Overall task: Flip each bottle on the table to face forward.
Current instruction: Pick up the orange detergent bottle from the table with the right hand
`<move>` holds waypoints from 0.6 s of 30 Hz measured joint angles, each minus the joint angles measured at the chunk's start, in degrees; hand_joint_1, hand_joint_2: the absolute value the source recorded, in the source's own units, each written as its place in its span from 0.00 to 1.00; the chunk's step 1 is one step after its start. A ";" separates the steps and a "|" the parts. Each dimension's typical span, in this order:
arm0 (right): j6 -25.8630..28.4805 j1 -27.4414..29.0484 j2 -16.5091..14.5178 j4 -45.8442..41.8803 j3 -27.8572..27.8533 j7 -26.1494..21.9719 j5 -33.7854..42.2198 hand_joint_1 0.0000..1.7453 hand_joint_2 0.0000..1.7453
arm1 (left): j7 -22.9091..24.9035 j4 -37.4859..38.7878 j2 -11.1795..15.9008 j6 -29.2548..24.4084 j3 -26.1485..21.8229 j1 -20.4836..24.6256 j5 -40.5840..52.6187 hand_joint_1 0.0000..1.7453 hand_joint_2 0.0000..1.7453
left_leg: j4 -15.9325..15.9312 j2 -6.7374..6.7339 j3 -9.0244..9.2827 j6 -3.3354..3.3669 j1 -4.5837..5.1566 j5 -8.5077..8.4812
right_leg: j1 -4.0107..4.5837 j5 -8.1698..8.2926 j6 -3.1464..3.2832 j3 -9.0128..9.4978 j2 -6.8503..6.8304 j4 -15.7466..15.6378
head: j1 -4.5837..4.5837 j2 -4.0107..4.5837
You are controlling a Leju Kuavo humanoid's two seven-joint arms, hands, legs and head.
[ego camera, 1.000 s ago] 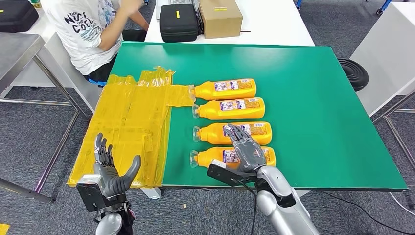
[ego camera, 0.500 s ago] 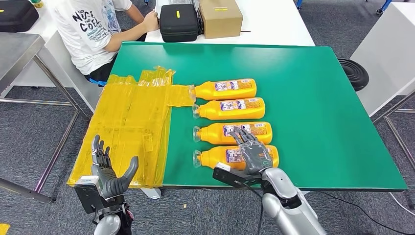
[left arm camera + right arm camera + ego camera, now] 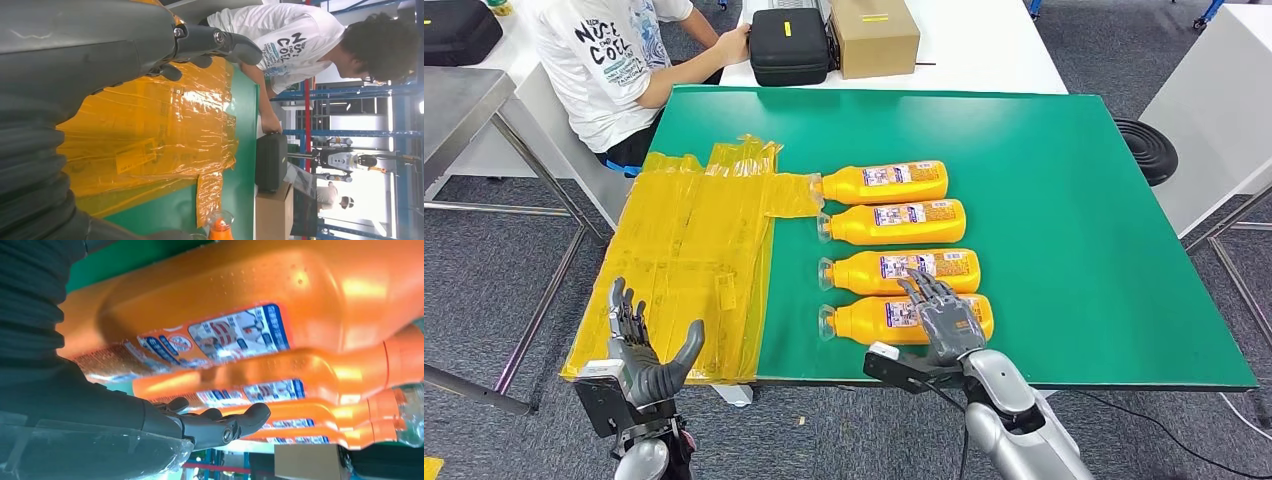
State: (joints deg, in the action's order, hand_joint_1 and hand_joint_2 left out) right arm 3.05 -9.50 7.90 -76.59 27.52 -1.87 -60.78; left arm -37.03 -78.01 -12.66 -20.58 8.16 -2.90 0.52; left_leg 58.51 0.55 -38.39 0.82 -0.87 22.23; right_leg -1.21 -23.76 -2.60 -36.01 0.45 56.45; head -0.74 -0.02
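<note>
Grey fingers spread, the right hand [image 3: 946, 322] lies flat over the nearest orange bottle [image 3: 874, 321], gripping nothing. Three more orange bottles [image 3: 904, 225] lie in a row beyond it on the green table [image 3: 1064, 200]. The left hand [image 3: 646, 355] hovers open, empty, beside yellow plastic sheeting [image 3: 694, 250].

Four bottles [image 3: 889, 250] lie side-by-side on table [image 3: 1074, 250].

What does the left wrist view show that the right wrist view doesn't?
Left wrist view: the left hand held above the yellow plastic sheet, empty, plus a person in a white T-shirt touching a black case.
Right wrist view: the right hand alongside the nearest bottle, three more bottles stacked behind it.
Shared: the green table, a cardboard box.
</note>
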 joint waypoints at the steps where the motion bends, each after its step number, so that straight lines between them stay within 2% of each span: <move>1: 0.01 0.21 0.06 0.00 0.00 0.03 0.12 0.00 1.00 | -0.01 0.01 0.00 0.00 -0.04 0.00 0.00 0.00 1.00 | 0.00 0.00 0.00 0.00 0.00 0.00 | 0.00 0.00 0.00 0.00 0.00 0.00 | 0.00 0.00; 18: -0.60 2.15 0.47 0.04 0.01 2.07 -1.08 0.00 1.00 | 0.01 0.02 0.00 0.10 -0.46 0.03 0.10 0.00 1.00 | 0.00 0.00 0.01 0.01 0.00 0.00 | 0.00 0.00 0.00 0.01 0.00 0.00 | 0.00 0.00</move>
State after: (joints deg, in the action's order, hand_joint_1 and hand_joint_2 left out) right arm 2.45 -7.35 8.37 -76.54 27.53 0.20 -61.86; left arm -37.02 -77.99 -12.66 -20.49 7.70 -2.88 0.63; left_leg 58.51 0.55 -38.39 0.83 -0.87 22.23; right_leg -1.21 -23.76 -2.60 -36.00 0.45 56.45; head -0.74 -0.02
